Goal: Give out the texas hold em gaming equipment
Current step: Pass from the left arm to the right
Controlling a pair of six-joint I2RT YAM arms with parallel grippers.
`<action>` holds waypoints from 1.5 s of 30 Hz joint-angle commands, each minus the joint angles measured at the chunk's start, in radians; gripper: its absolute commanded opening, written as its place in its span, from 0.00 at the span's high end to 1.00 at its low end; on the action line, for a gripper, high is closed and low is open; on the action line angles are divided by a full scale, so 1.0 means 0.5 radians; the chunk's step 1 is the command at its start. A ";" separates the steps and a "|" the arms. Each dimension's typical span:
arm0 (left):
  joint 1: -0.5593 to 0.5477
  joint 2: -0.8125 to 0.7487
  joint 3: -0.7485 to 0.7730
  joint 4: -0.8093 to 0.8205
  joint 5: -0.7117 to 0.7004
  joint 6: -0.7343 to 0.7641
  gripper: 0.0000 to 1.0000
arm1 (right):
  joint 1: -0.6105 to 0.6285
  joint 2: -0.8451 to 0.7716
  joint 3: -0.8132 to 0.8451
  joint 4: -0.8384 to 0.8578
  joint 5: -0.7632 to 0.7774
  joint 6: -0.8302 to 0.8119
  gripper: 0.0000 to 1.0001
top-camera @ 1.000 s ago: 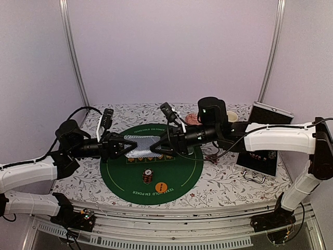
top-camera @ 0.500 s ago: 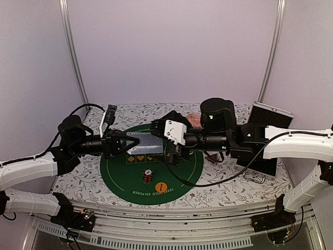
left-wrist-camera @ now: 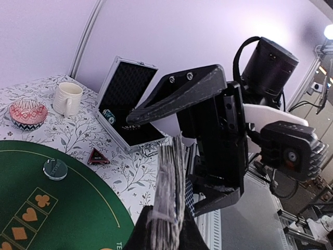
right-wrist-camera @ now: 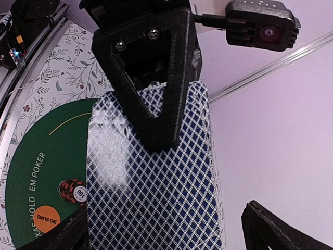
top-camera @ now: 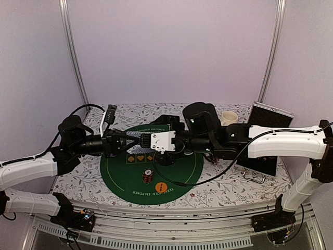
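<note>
The blue-diamond-backed card deck (right-wrist-camera: 156,187), pinched by the left gripper (top-camera: 120,141), was presented at 9 o'clock of the spread right gripper (top-camera: 147,140), between its fingers.

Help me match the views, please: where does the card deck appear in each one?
Top external: the deck is mid-picture, above the mat's far half, pinched in the left gripper.
Left wrist: the deck is edge-on at bottom centre, rising from the camera's own gripper.
Right wrist: the deck fills the centre, its blue patterned back facing the camera.
Shared landmark: the green mat.
</note>
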 commanded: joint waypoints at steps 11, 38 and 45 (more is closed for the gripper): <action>-0.025 0.047 0.014 0.107 -0.008 -0.149 1.00 | -0.001 0.083 0.048 0.010 -0.053 -0.028 0.09; -0.025 0.087 0.006 0.059 -0.081 -0.139 1.00 | -0.046 0.103 0.096 0.002 -0.011 0.116 0.47; -0.025 0.111 0.009 0.033 -0.132 -0.128 0.83 | -0.046 0.096 0.093 -0.047 -0.029 0.156 0.50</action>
